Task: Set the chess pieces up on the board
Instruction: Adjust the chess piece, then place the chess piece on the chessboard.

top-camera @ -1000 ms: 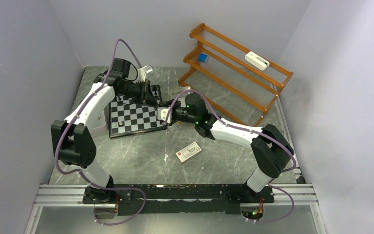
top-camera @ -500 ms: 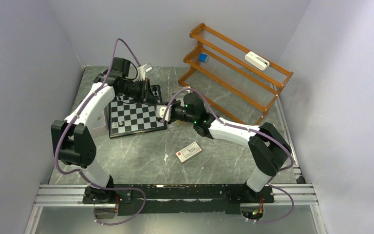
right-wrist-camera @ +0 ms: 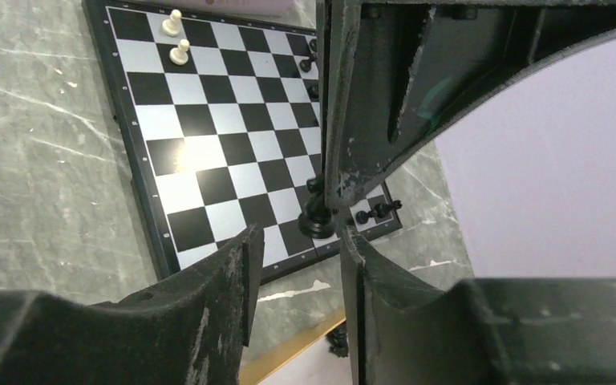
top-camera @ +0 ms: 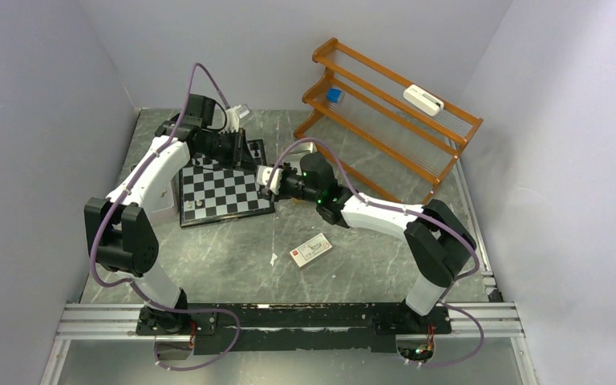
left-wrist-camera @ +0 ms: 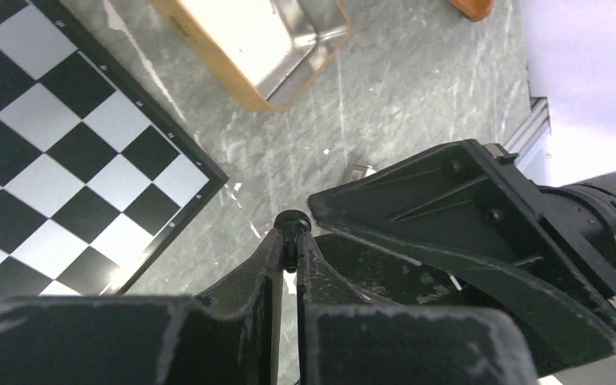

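Note:
The board point(top-camera: 223, 193) lies at the far left, and also shows in the right wrist view point(right-wrist-camera: 208, 152). My left gripper point(top-camera: 246, 156) is shut on a small black chess piece point(left-wrist-camera: 291, 222). The right wrist view shows that piece point(right-wrist-camera: 318, 218) at the board's far right corner, under the left fingers point(right-wrist-camera: 333, 120). My right gripper point(right-wrist-camera: 295, 249) is open and empty, its jaws standing on either side of that corner, just short of the piece. Two pale pawns point(right-wrist-camera: 178, 40) stand at the opposite end. A few black pieces point(right-wrist-camera: 313, 68) stand along the far edge, and two more point(right-wrist-camera: 377, 211) lie at the border.
A tan box point(left-wrist-camera: 265, 40) sits just beyond the board, with a black piece point(right-wrist-camera: 338, 341) inside. A wooden rack point(top-camera: 393, 112) stands at the back right. A small white and red card box point(top-camera: 310, 249) lies on the grey table in front of the right arm.
My right gripper has barely moved, still at the board's far right corner beside the left gripper. The left arm has barely moved.

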Controlling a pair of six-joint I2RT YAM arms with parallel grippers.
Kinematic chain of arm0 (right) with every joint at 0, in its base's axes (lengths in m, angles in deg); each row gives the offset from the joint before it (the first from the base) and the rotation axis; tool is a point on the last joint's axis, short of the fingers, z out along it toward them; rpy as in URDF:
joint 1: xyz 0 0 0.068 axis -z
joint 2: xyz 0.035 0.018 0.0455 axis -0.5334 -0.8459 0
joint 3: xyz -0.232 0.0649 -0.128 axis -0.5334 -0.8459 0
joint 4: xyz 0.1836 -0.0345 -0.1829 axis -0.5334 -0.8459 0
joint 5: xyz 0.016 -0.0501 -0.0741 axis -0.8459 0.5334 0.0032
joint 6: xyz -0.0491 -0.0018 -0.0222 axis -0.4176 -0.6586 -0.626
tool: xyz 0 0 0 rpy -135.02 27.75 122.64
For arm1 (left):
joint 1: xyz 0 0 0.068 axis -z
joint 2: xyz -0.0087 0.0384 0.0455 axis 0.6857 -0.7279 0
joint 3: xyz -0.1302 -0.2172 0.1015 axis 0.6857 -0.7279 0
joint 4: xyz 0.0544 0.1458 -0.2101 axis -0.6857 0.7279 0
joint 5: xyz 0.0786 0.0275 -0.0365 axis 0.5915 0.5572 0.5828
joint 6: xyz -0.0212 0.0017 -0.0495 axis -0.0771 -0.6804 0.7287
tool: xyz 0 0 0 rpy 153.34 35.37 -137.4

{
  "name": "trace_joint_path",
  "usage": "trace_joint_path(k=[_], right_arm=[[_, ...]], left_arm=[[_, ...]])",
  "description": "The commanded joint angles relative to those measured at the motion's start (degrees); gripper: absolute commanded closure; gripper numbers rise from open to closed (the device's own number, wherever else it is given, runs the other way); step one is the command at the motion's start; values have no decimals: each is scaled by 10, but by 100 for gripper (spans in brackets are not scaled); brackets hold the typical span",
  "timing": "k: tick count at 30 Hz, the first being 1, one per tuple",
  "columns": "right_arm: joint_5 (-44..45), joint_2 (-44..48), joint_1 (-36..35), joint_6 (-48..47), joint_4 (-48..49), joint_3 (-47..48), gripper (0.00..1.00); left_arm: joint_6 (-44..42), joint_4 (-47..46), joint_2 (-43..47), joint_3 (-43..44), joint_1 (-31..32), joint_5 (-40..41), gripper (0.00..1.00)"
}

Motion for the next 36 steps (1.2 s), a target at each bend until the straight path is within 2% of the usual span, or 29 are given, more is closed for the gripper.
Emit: trace_joint_path(k=[1,4,8,9,10,11,14,20,26,31,36], right_arm=[[33,17,-5,94,49,-29,50],[58,47,-5,179,65,-56,38],[83,79,-5,301,48,-72,26],[88,85,-5,326,45,-75,19],[92,94,-5,350,50,-81,3],[93,101,-5,371,53,-88,1],[82,132,-6,401,47,-105,0],[158,167,-5,502,-25,-95,0],[158,158,-5,516,-96,-53,0],[175,173,-5,513,-96,-61,0],[177,190,-5,508,-90,-68,0]], left_arm=[[-8,-14,8,18,3,68,92],[-3,-9,7,31,3,113,92],[1,17,-20,78,3,195,92],[0,25,-29,94,1,213,92],[-1,32,-41,109,-2,217,92],[1,42,-53,127,-8,222,92],[-4,84,-96,200,-25,245,92],[-12,164,-182,339,-73,294,92],[-21,189,-246,384,-117,304,92],[-23,195,-285,407,-136,317,91],[-21,192,-324,432,-174,295,92]])
